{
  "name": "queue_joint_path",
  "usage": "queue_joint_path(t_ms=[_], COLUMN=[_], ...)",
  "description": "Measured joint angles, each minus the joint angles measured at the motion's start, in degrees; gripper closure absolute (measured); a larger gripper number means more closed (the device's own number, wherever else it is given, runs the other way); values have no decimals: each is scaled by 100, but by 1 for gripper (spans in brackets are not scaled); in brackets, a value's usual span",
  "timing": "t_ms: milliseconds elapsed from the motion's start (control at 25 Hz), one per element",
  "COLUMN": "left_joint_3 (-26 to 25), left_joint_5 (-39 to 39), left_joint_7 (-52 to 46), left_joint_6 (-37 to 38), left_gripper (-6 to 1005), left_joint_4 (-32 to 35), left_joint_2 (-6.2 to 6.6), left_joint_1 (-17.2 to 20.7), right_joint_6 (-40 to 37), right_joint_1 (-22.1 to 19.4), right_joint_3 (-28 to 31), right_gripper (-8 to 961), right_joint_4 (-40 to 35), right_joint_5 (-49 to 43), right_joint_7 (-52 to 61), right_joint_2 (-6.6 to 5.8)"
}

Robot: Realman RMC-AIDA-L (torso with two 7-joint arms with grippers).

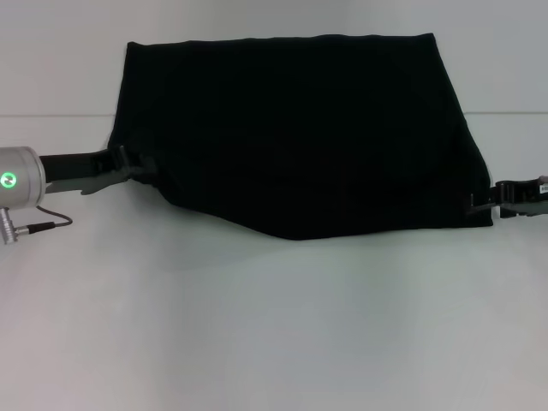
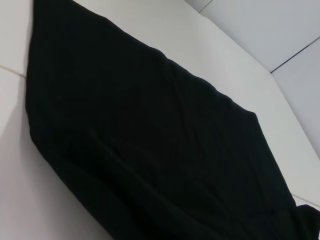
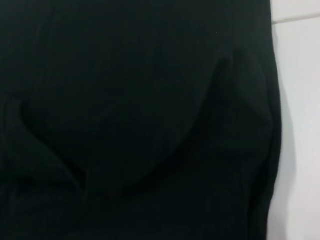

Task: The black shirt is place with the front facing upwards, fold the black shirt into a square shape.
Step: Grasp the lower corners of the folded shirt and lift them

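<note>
The shirt (image 1: pixel 291 128) lies spread across the far half of the white worktop (image 1: pixel 274 325), already folded into a broad dark panel. Its long axis runs from 9 o'clock to 3 o'clock across the head view, and its near edge sags to a shallow point toward 6 o'clock.

The left end effector (image 1: pixel 137 164) sits at the shirt's 9 o'clock edge, touching the near-left corner. The right end effector (image 1: pixel 486 204) sits at the 3 o'clock edge, touching the near-right corner. So the cloth lies between the two, inward from each: toward 3 o'clock from the left one and toward 9 o'clock from the right one. Neither arm is clearly nearer; each is at its own corner. Whether either has pinched the fabric or merely rests against it cannot be told, since the dark fingers merge with the dark cloth.

Judging by this layout, the next move turns on the two near corners travelling together across the short axis, toward 12 o'clock, to make the panel a narrower strip.

No writing, brand or label can be read. Only plain black fabric shows in all three views, with soft creases in the right wrist view.
</note>
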Motion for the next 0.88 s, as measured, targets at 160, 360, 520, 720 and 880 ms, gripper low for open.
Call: queue_joint_path(t_ms=[160, 360, 520, 720, 880], left_joint_3=[-4, -12, -12, -12, -11], left_joint_5=[-2, -2, -7, -14, -17], left_joint_7=[0, -4, -9, -10, -11], left_joint_6=[0, 1, 1, 0, 1], left_gripper=[947, 944, 941, 938, 935], left_joint_4=[-20, -21, -12, 0, 0], left_joint_2=[-11, -23, -27, -27, -26], left_joint_1=[-3, 10, 11, 5, 5], right_joint_6=[109, 162, 151, 38, 15], right_joint_1=[34, 96, 125, 119, 88], right_joint_3=[-3, -64, -138, -139, -107], right_gripper=[273, 298, 317, 413, 555], right_joint_4=[0, 54, 122, 85, 63], right_joint_5=[18, -6, -11, -11, 1], right_joint_7=[-26, -14, 48, 130, 148], right_joint_2=[66, 123, 124, 86, 45])
